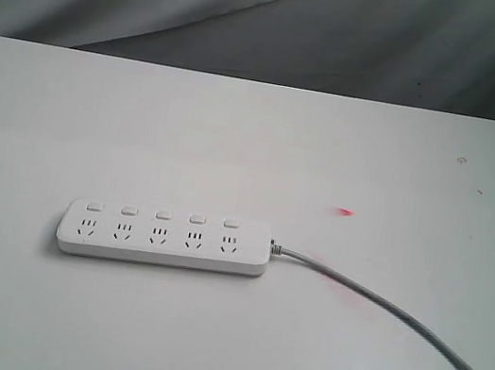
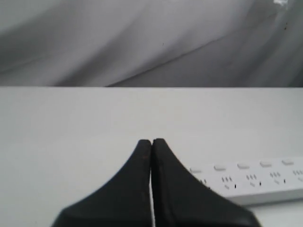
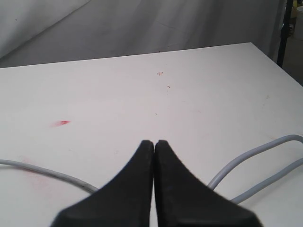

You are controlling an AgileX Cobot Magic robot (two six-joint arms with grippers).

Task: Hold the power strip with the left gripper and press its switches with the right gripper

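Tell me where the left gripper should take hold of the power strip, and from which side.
Probably its cord-free left end, pinched across the narrow width from above. The power strip lies flat, its cord leaves the right end, and that hold keeps the switches open to the right gripper. The left gripper is shut.

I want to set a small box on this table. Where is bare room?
Bare: the wide table band between the power strip and the far edge, and the front left corner. Crowded: the front right, where the grey cord runs.
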